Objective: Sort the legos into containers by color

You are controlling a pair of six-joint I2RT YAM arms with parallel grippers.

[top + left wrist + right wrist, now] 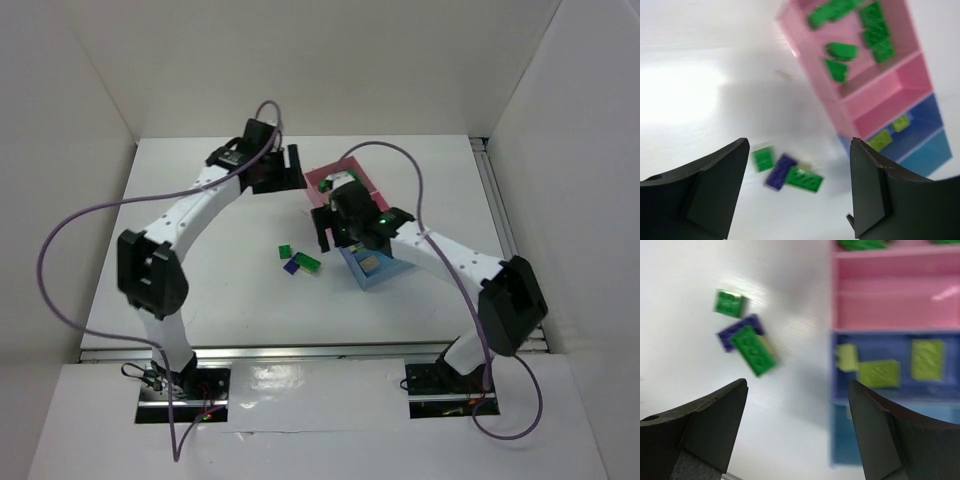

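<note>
Three legos lie loose and close together on the white table: a small green one (285,251) (762,158) (730,303), a purple one (293,266) (780,171) (737,330) and a longer green one (307,263) (804,179) (754,350) lying over a cream piece. The containers (318,178) stand in a row. The far pink box (805,55) holds several green bricks. The second pink box (890,95) is bare. The periwinkle box (890,342) holds three yellow-green bricks. My left gripper (288,168) (799,150) hangs open and high beside the far pink box. My right gripper (330,232) (797,390) is open over the row's left edge.
The light blue box (372,275) (865,440) ends the row nearest me. White walls close the table on three sides, and a metal rail (490,190) runs along its right edge. Purple cables loop over both arms.
</note>
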